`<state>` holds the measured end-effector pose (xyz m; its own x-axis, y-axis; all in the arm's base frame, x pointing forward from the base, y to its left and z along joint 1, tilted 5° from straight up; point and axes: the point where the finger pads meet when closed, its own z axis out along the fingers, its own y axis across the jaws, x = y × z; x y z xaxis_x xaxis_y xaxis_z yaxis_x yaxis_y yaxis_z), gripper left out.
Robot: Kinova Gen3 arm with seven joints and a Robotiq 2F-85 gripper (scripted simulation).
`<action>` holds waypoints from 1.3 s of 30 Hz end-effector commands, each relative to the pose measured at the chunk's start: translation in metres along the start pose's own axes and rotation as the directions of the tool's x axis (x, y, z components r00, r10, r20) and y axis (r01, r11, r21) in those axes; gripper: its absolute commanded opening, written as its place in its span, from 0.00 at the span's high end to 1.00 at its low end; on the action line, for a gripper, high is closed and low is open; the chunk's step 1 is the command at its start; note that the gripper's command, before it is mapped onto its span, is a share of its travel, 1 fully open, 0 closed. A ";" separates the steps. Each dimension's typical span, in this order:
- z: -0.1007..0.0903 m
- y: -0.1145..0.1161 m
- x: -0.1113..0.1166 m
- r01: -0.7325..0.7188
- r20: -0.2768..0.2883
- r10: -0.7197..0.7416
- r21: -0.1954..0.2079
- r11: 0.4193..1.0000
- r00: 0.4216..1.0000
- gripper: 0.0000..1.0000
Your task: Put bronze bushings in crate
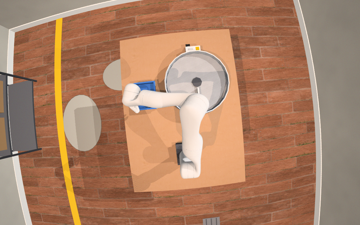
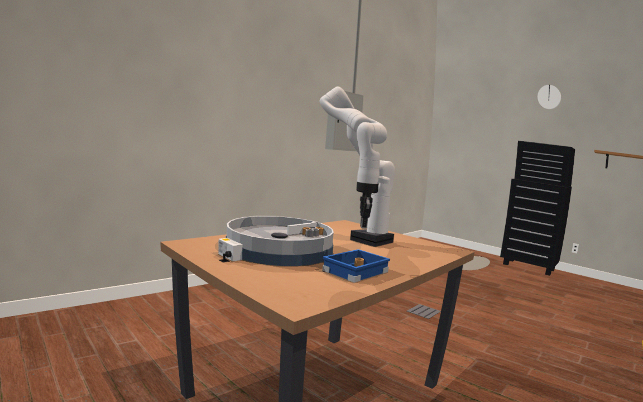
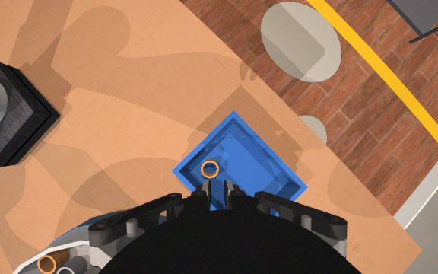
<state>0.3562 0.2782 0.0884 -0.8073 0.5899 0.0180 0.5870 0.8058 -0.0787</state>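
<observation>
My gripper hangs fingers-down, well above the blue crate. Its fingers stand a narrow gap apart, with nothing between them. One bronze bushing stands upright in the crate, near one corner. The grey turning table holds a cluster of upright bushings, bronze and grey. In the top view the arm hides the cluster, the gripper and part of the crate.
A pale bar runs from the dark hub of the turning table, whose raised wall stands beside the crate. A white control box is at its outer side. The arm's black base stands on the table.
</observation>
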 end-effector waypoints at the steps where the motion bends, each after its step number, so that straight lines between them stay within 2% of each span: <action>1: -0.001 0.000 0.000 0.000 0.001 0.000 -0.002 1.000 1.000 0.84; 3: -0.001 0.000 0.000 0.000 0.001 0.000 -0.002 1.000 1.000 0.84; 8: 0.003 -0.040 -0.035 -0.131 0.001 0.131 -0.002 0.991 0.991 0.86; 20: 0.003 -0.040 -0.035 -0.131 0.001 0.131 -0.002 0.991 0.991 0.86; 25: 0.007 -0.079 -0.068 -0.258 0.000 0.258 -0.001 0.966 0.966 0.86; 37: 0.007 -0.079 -0.068 -0.258 0.000 0.258 -0.001 0.966 0.966 0.86; 39: 0.008 -0.095 -0.082 -0.306 -0.001 0.306 -0.001 0.952 0.952 0.86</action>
<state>0.3630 0.1707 0.0856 -0.6187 0.7857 0.0013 0.7831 0.6168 -0.0791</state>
